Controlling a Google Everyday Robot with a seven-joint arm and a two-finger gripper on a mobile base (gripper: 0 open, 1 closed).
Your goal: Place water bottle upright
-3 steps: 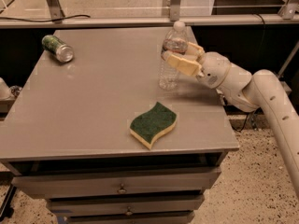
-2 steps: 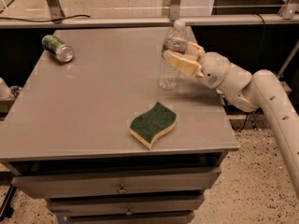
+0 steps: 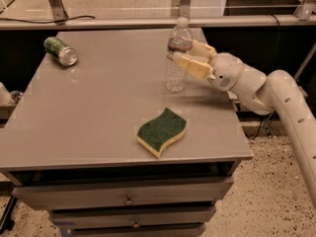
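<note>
The water bottle (image 3: 176, 75) stands upright on the table (image 3: 98, 102). The gripper (image 3: 183, 51), reaching in from the right, clasps it at the label band.

The place is looking like a robotics lab or test area, not a home. A plain grey tabletop (image 3: 98, 127) is sitting over metal drawers (image 3: 128, 199) on speckled hard flooring (image 3: 269, 201). Bare metal frame legs (image 3: 54, 1) are rising at the far side, and a black cable (image 3: 64, 19) is trailing across the far-left floor. A white robot arm (image 3: 291, 107) is reaching in from the right, its tool (image 3: 183, 51) clasping a water bottle (image 3: 176, 75) at the tabletop's far right.
</note>
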